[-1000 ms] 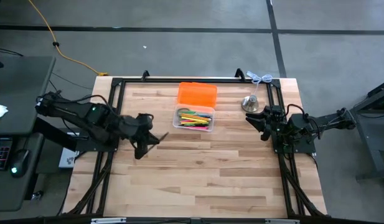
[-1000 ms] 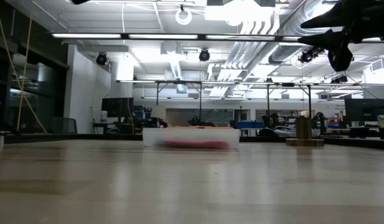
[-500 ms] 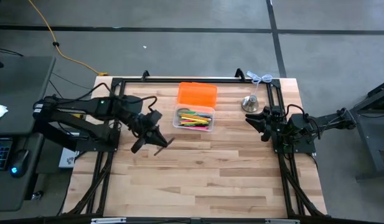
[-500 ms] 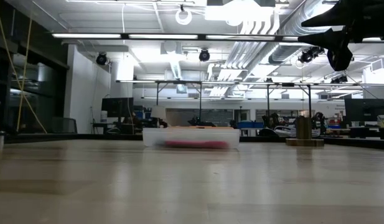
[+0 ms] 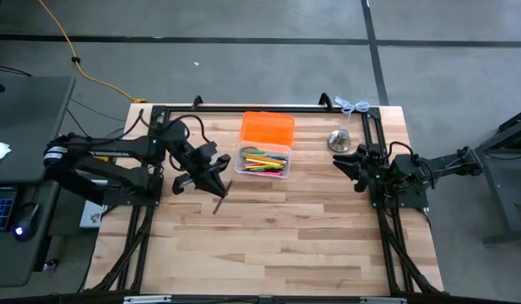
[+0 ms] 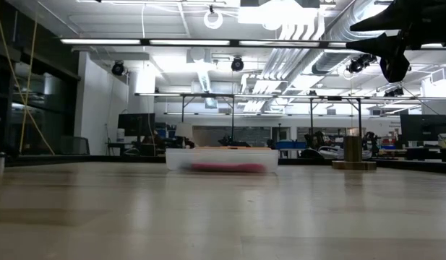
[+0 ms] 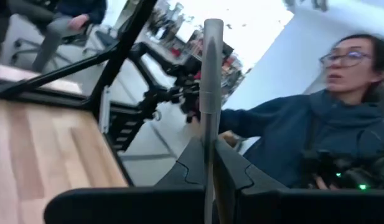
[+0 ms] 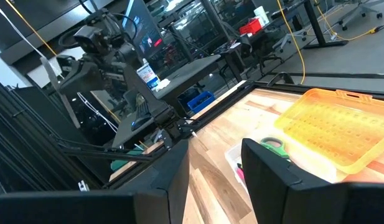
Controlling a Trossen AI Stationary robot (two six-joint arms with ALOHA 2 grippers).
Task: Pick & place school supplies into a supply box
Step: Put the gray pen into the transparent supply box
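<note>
a: the left gripper (image 5: 211,181) is clamped on a thin dark pencil (image 5: 219,199), which hangs out past its fingers over the table (image 5: 268,245). in the left wrist view the same stick (image 7: 210,93) stands straight up between the closed pads.

b: what's changed?

a: a second ago that gripper was lower and further left; it has swung up and toward the supply box (image 5: 263,162), and is now high above the table, in front and to the left of the box. my read is that it's carrying the pencil over for the drop, not yet above the opening.

b: and the box?

a: near the table's far edge, orange lid (image 5: 268,127) flipped open behind it, coloured pens and pencils (image 5: 264,160) already inside. green scissors (image 8: 274,147) show in the right wrist view.

b: the right arm?

a: the right gripper (image 5: 348,165) waits at the right edge, fingers apart, unchanged, near the metal bell (image 5: 339,139).

b: anything unclear?

a: the low view shows the box only as a blur, and the left arm not at all. the pencil's lower end is hidden in the wrist view.
</note>
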